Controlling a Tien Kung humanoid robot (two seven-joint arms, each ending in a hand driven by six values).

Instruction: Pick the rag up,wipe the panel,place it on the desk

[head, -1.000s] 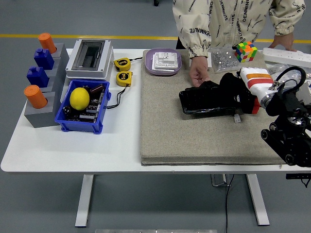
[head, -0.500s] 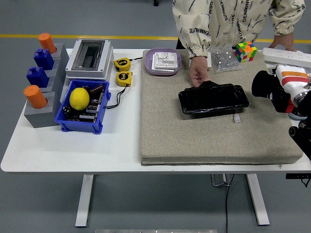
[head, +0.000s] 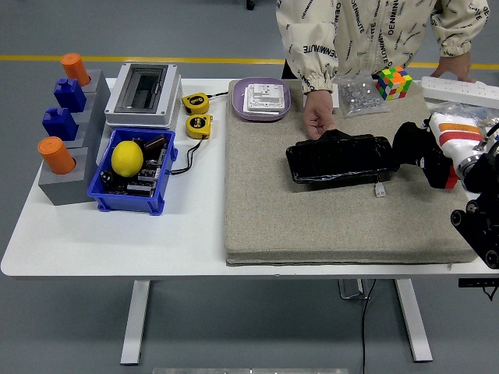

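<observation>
We see the white surface [head: 78, 234] filling most of the view, with a large beige mat [head: 312, 218] covering its right half. At the far side a person [head: 366, 31] in a printed jacket stands, one hand [head: 318, 117] resting on the mat and touching the far left corner of the black panel [head: 339, 160], which lies flat on the mat right of centre. From the right our striped white right hand [head: 413, 148] reaches in just beside the panel's right end; the dark bulk at its fingers looks closed around a dark rag, but we cannot tell rag from fingers, nor whether it touches the panel. On the left sit a grey block [head: 74, 140] with blue and orange pegs, a grey box [head: 144, 93], and a blue bin [head: 132, 175] holding a lemon [head: 127, 157]. A purple plate [head: 262, 100] lies at the mat's far left, a colour cube [head: 394, 82] further right.
</observation>
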